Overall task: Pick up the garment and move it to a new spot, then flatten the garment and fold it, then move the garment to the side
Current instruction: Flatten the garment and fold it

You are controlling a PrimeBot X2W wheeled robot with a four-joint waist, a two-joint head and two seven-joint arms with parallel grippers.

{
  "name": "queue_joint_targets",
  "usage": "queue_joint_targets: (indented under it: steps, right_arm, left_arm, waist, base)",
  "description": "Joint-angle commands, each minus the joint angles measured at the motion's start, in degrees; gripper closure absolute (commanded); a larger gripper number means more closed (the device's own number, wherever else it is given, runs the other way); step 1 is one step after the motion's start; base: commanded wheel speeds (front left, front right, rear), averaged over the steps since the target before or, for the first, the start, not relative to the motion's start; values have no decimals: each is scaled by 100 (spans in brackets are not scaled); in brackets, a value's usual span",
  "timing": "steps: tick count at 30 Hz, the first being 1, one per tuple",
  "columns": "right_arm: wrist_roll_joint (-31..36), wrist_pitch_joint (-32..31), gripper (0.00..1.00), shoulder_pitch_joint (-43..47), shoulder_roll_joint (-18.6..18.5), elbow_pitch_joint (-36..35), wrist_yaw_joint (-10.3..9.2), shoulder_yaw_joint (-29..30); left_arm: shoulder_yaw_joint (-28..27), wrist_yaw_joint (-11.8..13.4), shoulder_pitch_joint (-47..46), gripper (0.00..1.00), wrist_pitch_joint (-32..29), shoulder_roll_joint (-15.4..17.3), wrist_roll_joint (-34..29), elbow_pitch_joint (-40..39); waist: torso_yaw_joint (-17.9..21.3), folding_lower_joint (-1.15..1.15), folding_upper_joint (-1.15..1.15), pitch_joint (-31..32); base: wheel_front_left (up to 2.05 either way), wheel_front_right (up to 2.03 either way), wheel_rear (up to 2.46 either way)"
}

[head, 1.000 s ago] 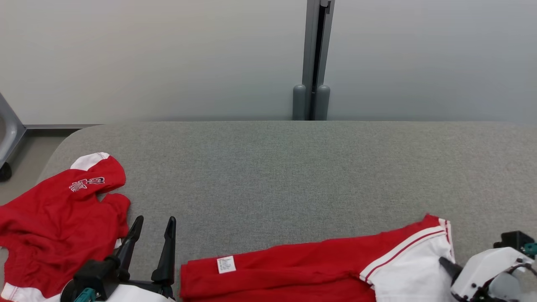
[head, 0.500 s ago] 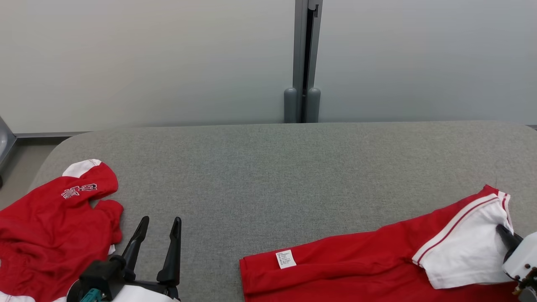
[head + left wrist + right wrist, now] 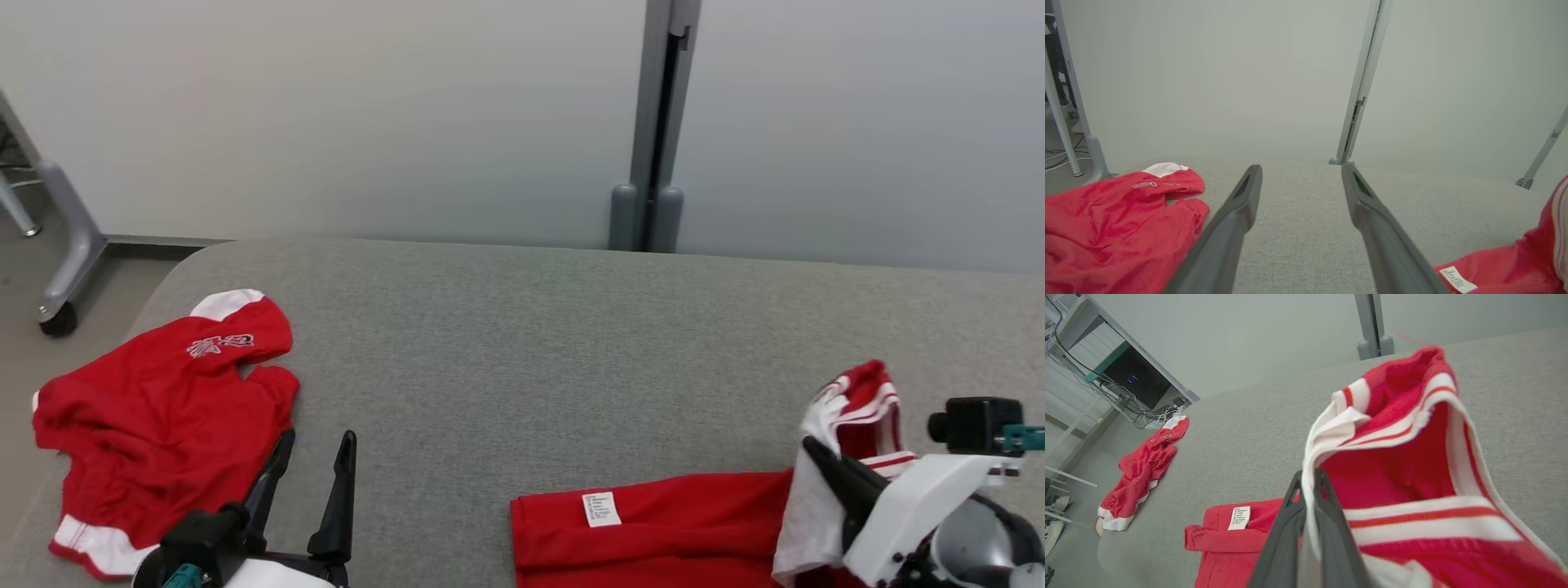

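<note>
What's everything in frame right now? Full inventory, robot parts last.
Grey fabric-topped table: one, grey, across the foreground.
Red folded garment with white striped trim: one, red and white, table's near right, one end raised.
White care label: one, white, on that garment's left end.
Crumpled red garment with white logo: one, red with white trim, table's left end.
Grey upright post: one, grey, behind the table.
Grey wheeled frame leg: one, grey, floor at far left.
Left gripper: one, dark fingers, open, beside the crumpled garment.
Right gripper: one, dark fingers, shut on the folded garment's white end.
</note>
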State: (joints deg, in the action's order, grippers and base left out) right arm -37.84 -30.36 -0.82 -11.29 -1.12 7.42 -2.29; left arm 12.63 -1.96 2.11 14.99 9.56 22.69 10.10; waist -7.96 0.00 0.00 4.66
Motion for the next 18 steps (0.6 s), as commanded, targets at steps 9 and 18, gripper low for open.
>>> queue_joint_targets:
  steps: [9,18]
  right_arm:
    - [45,-227,100,99,576,35,14,-656]
    - [-177,71,100,-195,780,868,14,-1109]
  left_arm:
    - [103,-60,-188,0,-68,92,-71,100]
    - [231,-92,-340,0,-158,118,-74,132]
  waist:
    - [-862,0,0,9]
    - [-1303,0,0,-14]
  base:
    - [0,0,0]
    - [0,0,0]
